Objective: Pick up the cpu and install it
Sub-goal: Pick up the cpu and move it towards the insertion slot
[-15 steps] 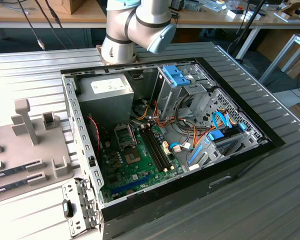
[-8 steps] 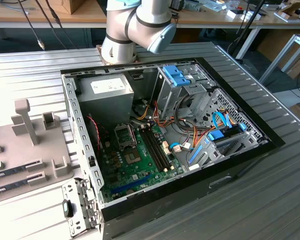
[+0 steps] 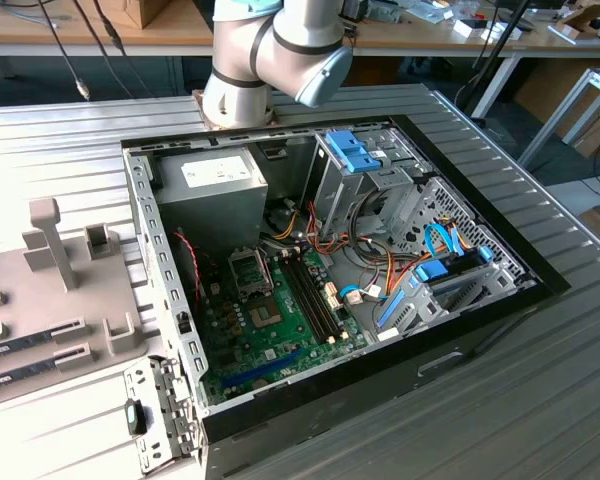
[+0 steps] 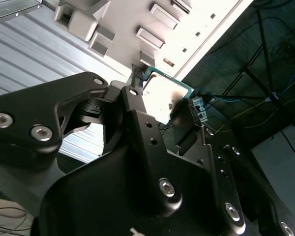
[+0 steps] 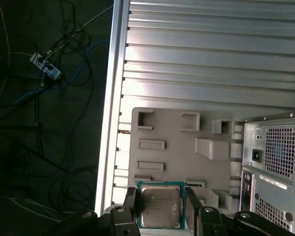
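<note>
A ribbed metal table carries an open computer case with its motherboard exposed. Just beside the case, on the exterior view's left, lies a grey holder. The arm rises behind the case. In both wrist views the tool pinches the cpu by two opposite edges, silver top showing, above the holder.
</note>
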